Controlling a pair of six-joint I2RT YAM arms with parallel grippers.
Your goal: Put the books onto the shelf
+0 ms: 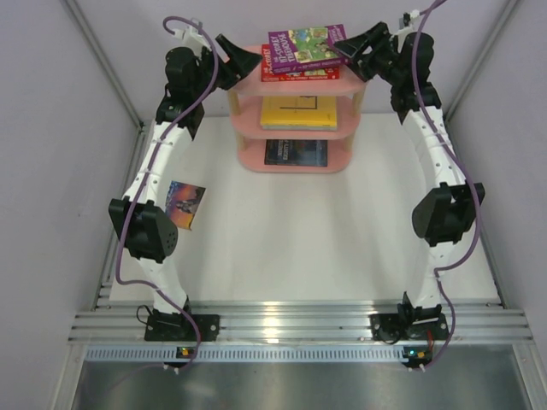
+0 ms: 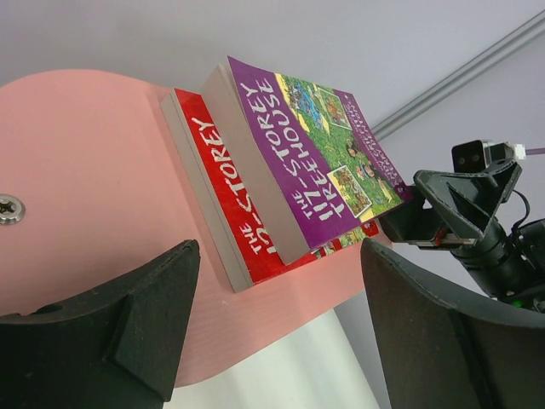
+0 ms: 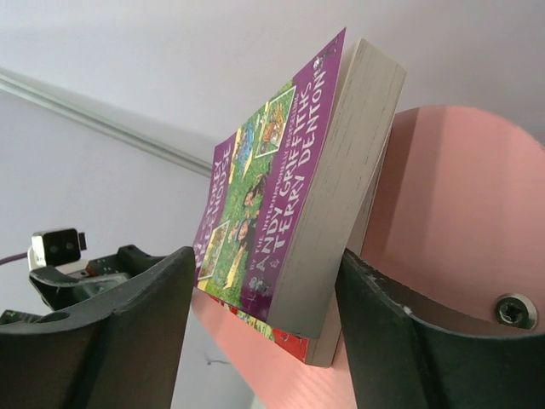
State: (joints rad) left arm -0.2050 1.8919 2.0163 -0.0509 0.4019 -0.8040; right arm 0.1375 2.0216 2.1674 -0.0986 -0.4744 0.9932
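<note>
On the table (image 1: pixel 299 248), well left of the shelf (image 2: pixel 102 170) and nearer the arm bases, the blue book (image 1: pixel 185 203) lies flat, cover up, partly tucked under the left arm (image 1: pixel 158 171).

The left gripper (image 1: pixel 249 64) hangs at the shelf's left end, level with the top board. Its fingers (image 2: pixel 145 324) are spread wide with nothing between them. In the left wrist view they frame the top board and the page edges of the two books on it. A screw (image 2: pixel 8 207) shows in the board left of those books.

On the shelf's top board the red book (image 2: pixel 226 204) lies flat. The purple book (image 1: pixel 303 43) rests on it, slightly skewed, its right end past the red one. The yellow book (image 1: pixel 299 111) lies flat on the middle board. The navy book (image 1: pixel 295 152) lies on the bottom board.

The right gripper (image 1: pixel 344 49) is at the shelf's right end, astride the right corner of the purple book. Its fingers (image 3: pixel 128 324) stand spread a little wider than the book is thick, one facing the cover. The other is close against the page edge, and I cannot tell whether it touches.
</note>
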